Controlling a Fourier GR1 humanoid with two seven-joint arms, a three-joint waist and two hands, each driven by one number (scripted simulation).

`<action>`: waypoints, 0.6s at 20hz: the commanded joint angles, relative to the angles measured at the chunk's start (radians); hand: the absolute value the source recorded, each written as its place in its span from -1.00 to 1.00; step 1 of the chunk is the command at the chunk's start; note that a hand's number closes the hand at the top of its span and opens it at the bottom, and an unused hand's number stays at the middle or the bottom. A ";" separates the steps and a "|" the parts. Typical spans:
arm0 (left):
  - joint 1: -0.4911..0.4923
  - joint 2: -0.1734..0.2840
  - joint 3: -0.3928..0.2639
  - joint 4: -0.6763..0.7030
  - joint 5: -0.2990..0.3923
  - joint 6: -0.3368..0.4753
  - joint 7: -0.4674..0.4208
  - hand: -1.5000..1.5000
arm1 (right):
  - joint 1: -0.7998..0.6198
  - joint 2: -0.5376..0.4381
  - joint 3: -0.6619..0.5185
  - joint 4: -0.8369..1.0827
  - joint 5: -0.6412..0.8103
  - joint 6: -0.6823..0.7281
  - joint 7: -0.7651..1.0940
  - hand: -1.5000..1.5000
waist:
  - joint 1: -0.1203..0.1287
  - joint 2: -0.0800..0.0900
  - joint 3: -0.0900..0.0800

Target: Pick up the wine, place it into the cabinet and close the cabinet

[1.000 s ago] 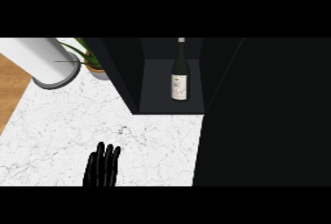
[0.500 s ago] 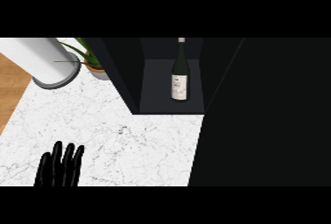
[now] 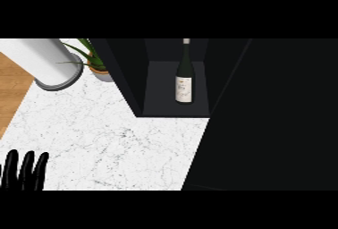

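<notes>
Left hand point(image 3: 23, 172) shifted further left since earlier; fingers straight, empty. Wine point(image 3: 184, 76) unmoved inside cabinet point(image 3: 132, 76).

White marble counter point(image 3: 99, 134) bears dark cabinet point(image 3: 132, 80), potted plant point(image 3: 95, 67), white cylinder point(image 3: 49, 60).

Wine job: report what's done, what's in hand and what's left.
Done: the wine bottle stands inside the dark cabinet. In hand: nothing; the left robot hand shows at the lower left edge over the marble counter, fingers straight, holding nothing. Left: closing the cabinet, whose front looks open.
</notes>
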State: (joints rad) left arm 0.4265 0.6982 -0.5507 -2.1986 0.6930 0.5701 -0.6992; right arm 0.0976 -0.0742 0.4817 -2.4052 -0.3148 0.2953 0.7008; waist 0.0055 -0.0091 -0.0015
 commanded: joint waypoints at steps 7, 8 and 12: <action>0.124 0.093 0.231 0.034 0.132 -0.196 -0.009 -1.00 | -0.037 0.070 0.296 -0.144 0.170 -0.124 0.091 1.00 | -0.002 -0.001 0.000; 0.099 0.080 0.236 0.056 0.137 -0.200 -0.010 -1.00 | -0.069 0.073 0.342 -0.158 0.196 -0.184 0.096 1.00 | -0.007 -0.002 -0.001; 0.124 0.121 0.335 0.056 0.186 -0.263 0.011 -1.00 | -0.064 0.074 0.467 -0.114 0.317 -0.301 0.033 1.00 | -0.008 -0.004 -0.001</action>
State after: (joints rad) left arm 0.5225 0.7997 -0.2806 -2.1581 0.8519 0.3653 -0.6865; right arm 0.0351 -0.0102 0.7681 -2.4172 -0.1392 0.0725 0.7444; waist -0.0022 -0.0124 -0.0027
